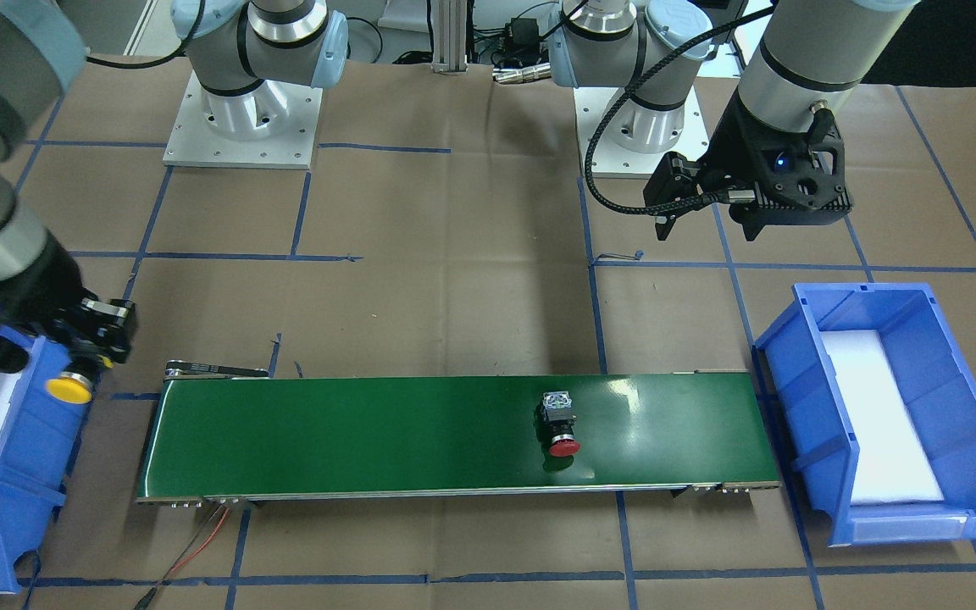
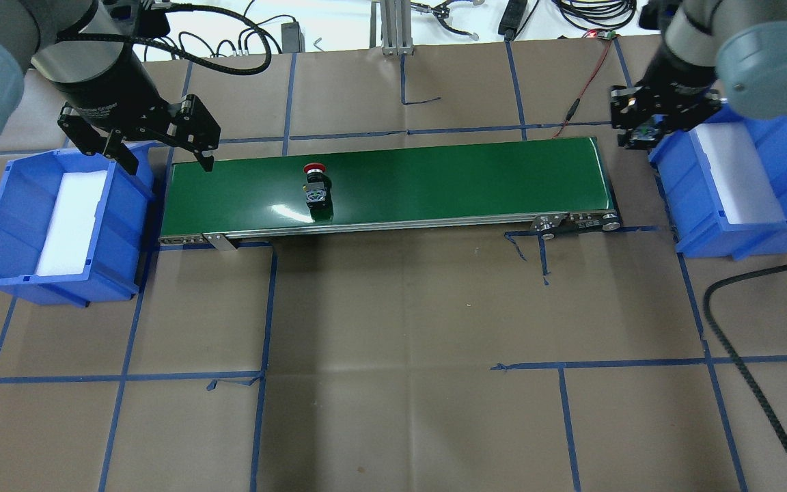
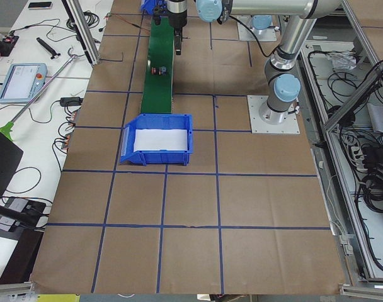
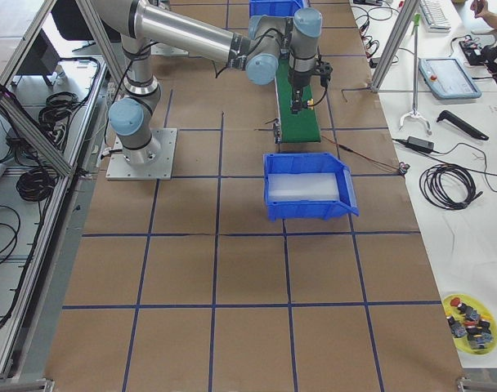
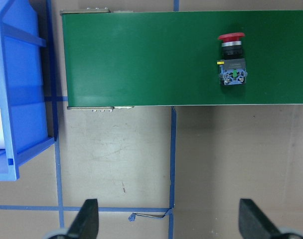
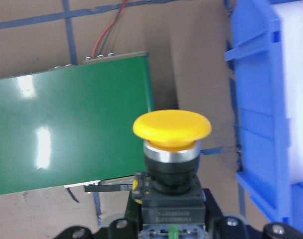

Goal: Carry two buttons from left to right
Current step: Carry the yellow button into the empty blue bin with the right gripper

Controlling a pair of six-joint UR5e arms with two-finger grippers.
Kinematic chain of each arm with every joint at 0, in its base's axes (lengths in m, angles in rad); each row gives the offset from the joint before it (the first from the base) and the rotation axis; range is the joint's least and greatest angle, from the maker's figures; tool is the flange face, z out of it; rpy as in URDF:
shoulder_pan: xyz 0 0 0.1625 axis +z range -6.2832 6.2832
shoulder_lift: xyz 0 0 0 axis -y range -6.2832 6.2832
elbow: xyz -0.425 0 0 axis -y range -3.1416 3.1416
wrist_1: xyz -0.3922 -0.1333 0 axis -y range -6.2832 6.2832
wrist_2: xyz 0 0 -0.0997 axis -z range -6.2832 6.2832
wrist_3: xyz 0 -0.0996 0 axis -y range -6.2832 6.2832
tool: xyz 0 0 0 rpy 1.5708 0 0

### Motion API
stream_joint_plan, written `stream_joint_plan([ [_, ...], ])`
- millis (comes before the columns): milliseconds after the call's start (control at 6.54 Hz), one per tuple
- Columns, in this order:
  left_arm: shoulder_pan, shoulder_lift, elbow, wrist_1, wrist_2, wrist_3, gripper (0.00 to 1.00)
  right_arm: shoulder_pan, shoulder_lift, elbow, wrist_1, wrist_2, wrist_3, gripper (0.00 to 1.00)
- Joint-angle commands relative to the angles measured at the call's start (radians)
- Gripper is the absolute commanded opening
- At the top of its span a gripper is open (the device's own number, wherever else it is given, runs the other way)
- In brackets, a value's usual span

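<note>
One black-bodied red-capped button (image 2: pixel 315 186) lies on the single green belt (image 2: pixel 448 181), one yellow-capped button (image 6: pixel 171 130) is pinched in the right gripper (image 2: pixel 641 133), left gripper (image 5: pixel 171 220) is spread wide and empty, two blue bins (image 2: pixel 7 212).

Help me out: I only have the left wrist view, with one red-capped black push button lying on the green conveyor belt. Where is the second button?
Observer: The yellow-capped black push button is clamped in the right gripper, cap pointing away from the wrist.
Reviewer: Is it over the drop-off bin?
Observer: Not quite. It hangs between the end of the green conveyor belt and the blue plastic bin on the robot's right.
Reviewer: Anything in that bin?
Observer: Only its white foam liner shows.
</note>
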Motion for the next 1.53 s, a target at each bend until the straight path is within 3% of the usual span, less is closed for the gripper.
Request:
stream_joint_plan([
  [0,0.0,0.001,-0.001,-0.001,0.002,0.0,1.0,-0.237,0.01,-0.011,0.025,0.001,-0.314,0.07],
  [306,0.0,0.001,-0.001,-0.001,0.0,0.0,1.0,-0.309,0.108,-0.001,-0.011,0.001,-0.407,0.06],
  [459,0.0,0.001,-0.001,-0.001,0.0,0.0,1.0,-0.307,0.133,0.036,-0.076,0.004,-0.41,0.06],
  [612,0.0,0.001,-0.001,-0.001,0.0,0.0,1.0,-0.306,0.145,0.112,-0.222,0.004,-0.416,0.06],
  [765,0.0,0.001,-0.001,-0.001,0.0,-0.002,1.0,-0.306,0.158,0.163,-0.274,-0.006,-0.417,0.06],
  [1376,-0.002,0.001,0.0,-0.001,-0.001,0.0,1.0,-0.304,0.227,0.208,-0.349,-0.007,-0.438,0.07],
])
